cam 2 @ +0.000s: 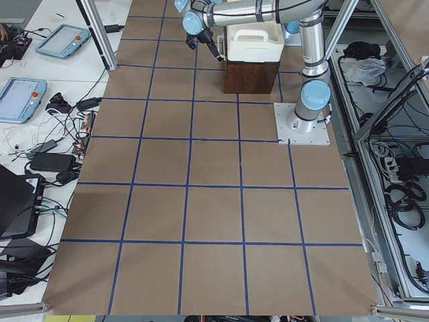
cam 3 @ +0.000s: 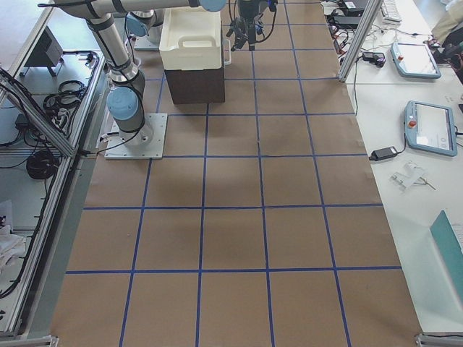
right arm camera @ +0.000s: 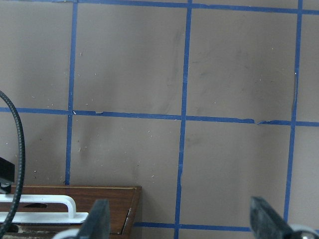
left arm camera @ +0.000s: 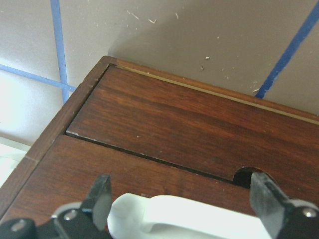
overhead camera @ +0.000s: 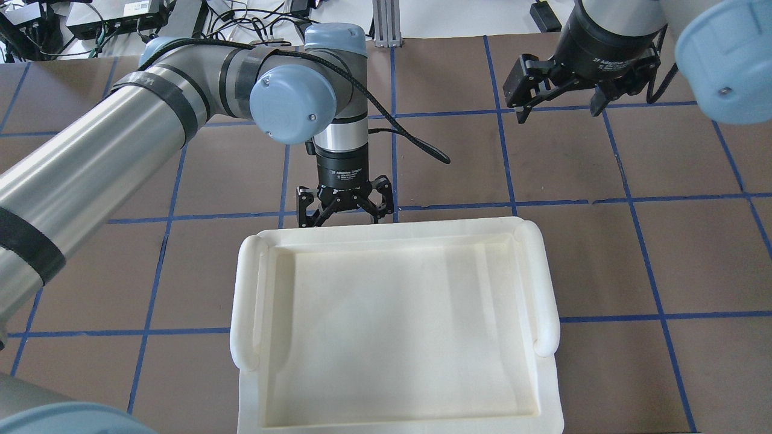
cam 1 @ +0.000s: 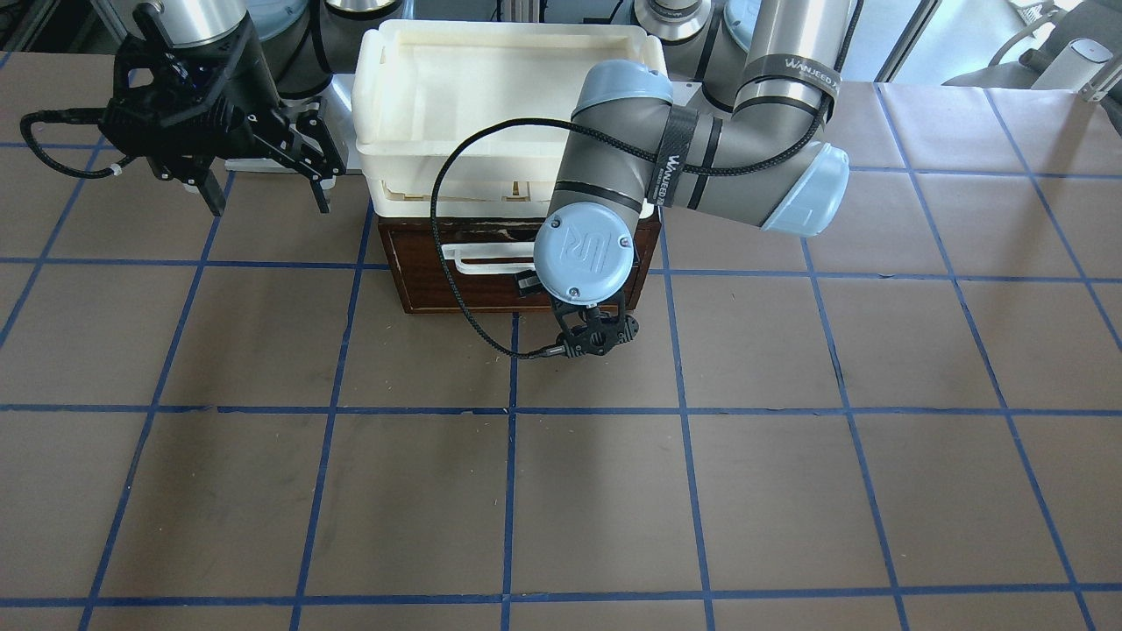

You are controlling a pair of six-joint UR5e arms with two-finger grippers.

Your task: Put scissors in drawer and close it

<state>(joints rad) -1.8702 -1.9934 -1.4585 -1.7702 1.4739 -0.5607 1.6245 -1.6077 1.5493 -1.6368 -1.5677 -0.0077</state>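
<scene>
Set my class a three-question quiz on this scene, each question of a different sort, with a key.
1. True or false: the right gripper holds the scissors.
2. Choose one: the left gripper has its fingers either side of
A. the scissors
B. the handle
C. nothing
3. One word: is the drawer open or shut?

Key
1. False. It hangs open and empty over the table, and no view shows the scissors.
2. C. The open fingers have nothing between them.
3. Shut. Its front sits flush and no pale interior shows.
</scene>
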